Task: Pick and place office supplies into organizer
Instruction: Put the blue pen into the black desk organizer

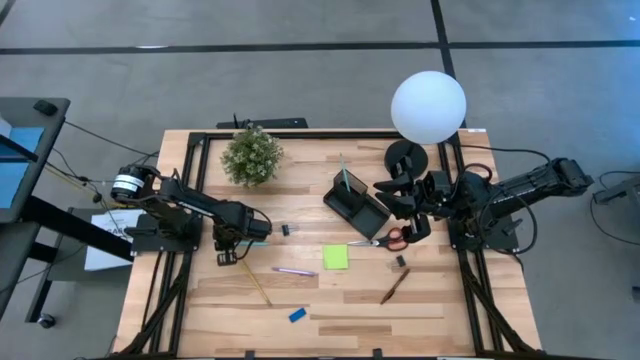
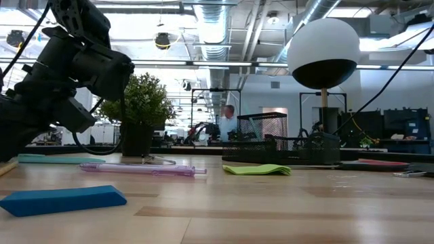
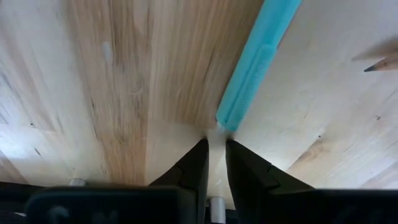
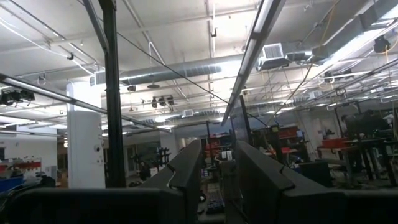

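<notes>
My left gripper (image 1: 228, 252) (image 3: 214, 144) points down at the table's left part, with its fingers drawn close at the near end of the teal pen (image 3: 258, 59). That pen lies flat on the wood (image 2: 61, 160). The yellow pencil (image 1: 255, 282) lies just beside it, with its tip (image 3: 380, 63) in the wrist view. My right gripper (image 1: 412, 215) (image 4: 219, 165) hovers by the black organizer (image 1: 357, 203). It faces the room, is slightly open and holds nothing. The red-handled scissors (image 1: 388, 240), green sticky pad (image 1: 335, 257), pink pen (image 1: 295, 271), brown pen (image 1: 393, 287) and blue eraser (image 1: 297, 315) rest on the table. My left gripper does not hold the teal pen yet, with the free ends of its fingers slightly open just at the pen's near end. It comes steeply from above. The pen lies flat on the table, reaching away from the fingers.
A potted plant (image 1: 251, 155) stands at the far left and a globe lamp (image 1: 428, 107) at the far right behind the organizer. Small black clips (image 1: 284, 230) (image 1: 400, 262) lie on the wood. A person (image 2: 227, 122) shows far off in the room.
</notes>
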`<action>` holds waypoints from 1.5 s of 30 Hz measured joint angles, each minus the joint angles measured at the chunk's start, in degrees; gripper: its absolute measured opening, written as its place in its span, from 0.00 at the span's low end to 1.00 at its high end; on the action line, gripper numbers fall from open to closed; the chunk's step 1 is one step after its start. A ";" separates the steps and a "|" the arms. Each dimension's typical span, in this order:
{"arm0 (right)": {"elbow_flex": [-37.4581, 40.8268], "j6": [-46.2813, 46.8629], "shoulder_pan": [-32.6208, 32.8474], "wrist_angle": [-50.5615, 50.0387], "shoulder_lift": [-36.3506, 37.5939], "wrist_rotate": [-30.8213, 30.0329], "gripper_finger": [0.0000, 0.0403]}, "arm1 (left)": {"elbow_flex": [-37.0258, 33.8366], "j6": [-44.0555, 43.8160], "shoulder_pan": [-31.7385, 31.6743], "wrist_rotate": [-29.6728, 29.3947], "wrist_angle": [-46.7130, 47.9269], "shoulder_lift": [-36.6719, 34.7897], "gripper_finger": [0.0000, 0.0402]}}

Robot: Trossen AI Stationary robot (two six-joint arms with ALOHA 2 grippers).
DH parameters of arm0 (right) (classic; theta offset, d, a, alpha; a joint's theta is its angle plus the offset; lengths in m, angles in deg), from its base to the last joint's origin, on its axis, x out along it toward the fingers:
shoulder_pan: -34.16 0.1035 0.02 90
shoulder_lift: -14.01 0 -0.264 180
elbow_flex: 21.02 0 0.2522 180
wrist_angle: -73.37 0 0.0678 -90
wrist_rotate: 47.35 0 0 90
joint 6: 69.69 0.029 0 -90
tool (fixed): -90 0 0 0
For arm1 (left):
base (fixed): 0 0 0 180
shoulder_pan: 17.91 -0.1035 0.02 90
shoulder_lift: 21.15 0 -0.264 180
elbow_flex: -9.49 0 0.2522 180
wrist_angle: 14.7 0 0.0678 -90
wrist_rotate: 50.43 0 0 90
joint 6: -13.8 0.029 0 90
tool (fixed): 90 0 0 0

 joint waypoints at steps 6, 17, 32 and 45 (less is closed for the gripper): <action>0.00 0.00 0.00 0.00 0.00 0.00 0.23 | 0.00 0.60 0.00 0.13 -0.16 0.00 0.16; 0.00 0.03 0.01 0.00 0.00 0.00 0.23 | 0.06 0.68 -0.04 -0.06 -0.54 -0.02 0.18; 0.00 0.04 0.00 0.00 0.02 0.00 0.23 | 1.99 1.57 -0.04 -1.84 -1.81 0.02 0.18; 0.00 0.04 0.03 0.02 0.02 0.00 0.23 | 1.68 1.62 -0.04 -1.82 -1.56 -0.08 0.16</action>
